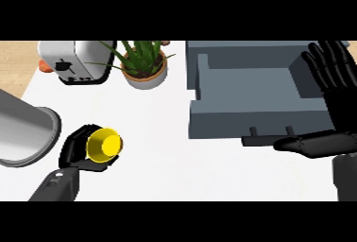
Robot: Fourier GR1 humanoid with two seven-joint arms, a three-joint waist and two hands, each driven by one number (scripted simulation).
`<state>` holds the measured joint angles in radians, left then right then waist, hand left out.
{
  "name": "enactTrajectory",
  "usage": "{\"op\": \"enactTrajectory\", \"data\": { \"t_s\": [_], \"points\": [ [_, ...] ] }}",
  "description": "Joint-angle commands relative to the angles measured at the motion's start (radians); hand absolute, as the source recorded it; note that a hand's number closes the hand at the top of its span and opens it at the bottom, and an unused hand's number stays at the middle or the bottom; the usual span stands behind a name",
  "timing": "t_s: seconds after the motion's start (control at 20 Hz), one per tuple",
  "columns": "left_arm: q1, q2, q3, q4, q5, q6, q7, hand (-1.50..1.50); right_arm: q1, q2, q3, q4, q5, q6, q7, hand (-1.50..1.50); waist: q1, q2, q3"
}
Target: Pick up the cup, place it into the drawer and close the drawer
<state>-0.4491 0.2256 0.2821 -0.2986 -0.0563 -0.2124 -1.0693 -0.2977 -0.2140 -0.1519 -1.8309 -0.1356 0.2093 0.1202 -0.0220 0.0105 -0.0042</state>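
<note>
A yellow cup (104, 144) is held on its side in my left hand at the lower left, its opening facing up toward me. My left hand (77, 149) is curled round it from the left and below. The grey drawer (258, 101) stands open at the upper right, its inside bare and its dark handle (268, 139) at its front edge. My right hand (335, 104) is at the right edge with fingers straight up over the drawer's right wall and the thumb stretched left next to the handle.
A silver toaster (73, 61) and a potted plant (144, 64) stand at the back of the counter. A large grey metal pot (24, 130) lies at the left edge, close to my left hand.
</note>
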Motion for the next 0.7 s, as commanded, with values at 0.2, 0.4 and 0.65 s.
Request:
{"op": "enactTrajectory", "data": {
  "t_s": [0.2, 0.4, 0.65],
  "points": [
    [-0.054, -0.114, 0.119, -0.022, 0.103, 0.15, -0.158, 1.5, -0.053, -0.005, -0.01, -0.01, -0.024, -0.019, 0.06, -1.5, 0.0, -0.001, 0.0],
    [-0.137, -0.092, 0.115, -0.048, 0.116, 0.044, -0.105, 1.5, -0.006, 0.007, -0.01, -0.019, -0.01, -0.021, 0.026, -1.5, -0.002, -0.004, 0.002],
    [-0.196, -0.138, 0.031, -0.138, 0.076, 0.038, -0.014, 1.5, -0.002, -0.031, -0.058, 0.03, -0.021, 0.007, -0.011, -1.5, 0.015, -0.01, 0.004]
  ]
}}
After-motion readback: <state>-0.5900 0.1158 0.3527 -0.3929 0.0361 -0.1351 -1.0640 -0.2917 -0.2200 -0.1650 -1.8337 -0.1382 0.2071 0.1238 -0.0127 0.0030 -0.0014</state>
